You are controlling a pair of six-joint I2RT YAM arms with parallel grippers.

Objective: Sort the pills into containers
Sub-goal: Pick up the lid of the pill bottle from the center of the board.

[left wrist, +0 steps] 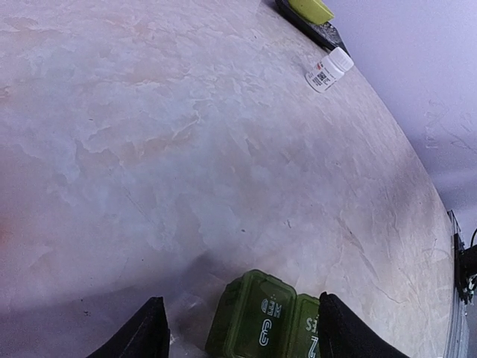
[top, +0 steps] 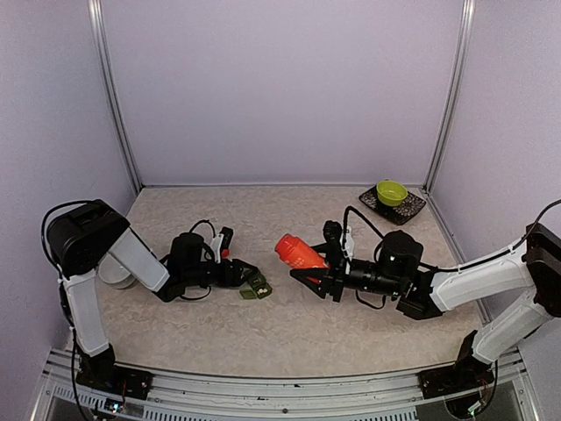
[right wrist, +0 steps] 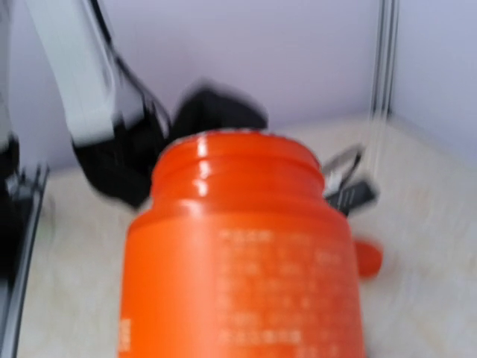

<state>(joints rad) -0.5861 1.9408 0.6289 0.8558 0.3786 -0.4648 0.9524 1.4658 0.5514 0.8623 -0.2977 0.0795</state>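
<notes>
The containers (left wrist: 262, 322), a dark green strip of lidded compartments marked 3 and 2, lie on the table between the fingers of my left gripper (left wrist: 246, 332). Its jaws stand open: the left finger (left wrist: 145, 335) is clear of the strip and the right finger (left wrist: 349, 328) is at its far side. From above, the containers (top: 257, 286) sit at the left gripper (top: 252, 279) tips. My right gripper (top: 314, 270) is shut on an uncapped orange bottle (top: 297, 252), tilted mouth-first toward the left arm. That bottle (right wrist: 242, 261) fills the right wrist view and hides the fingers. No pills show.
A yellow-green bowl (top: 391, 192) rests on a dark tray (top: 412, 209) at the back right. A small white bottle (left wrist: 329, 70) lies on the table near that tray. An orange cap (right wrist: 367, 257) lies by the left arm, and a white round object (top: 114, 274) sits under that arm.
</notes>
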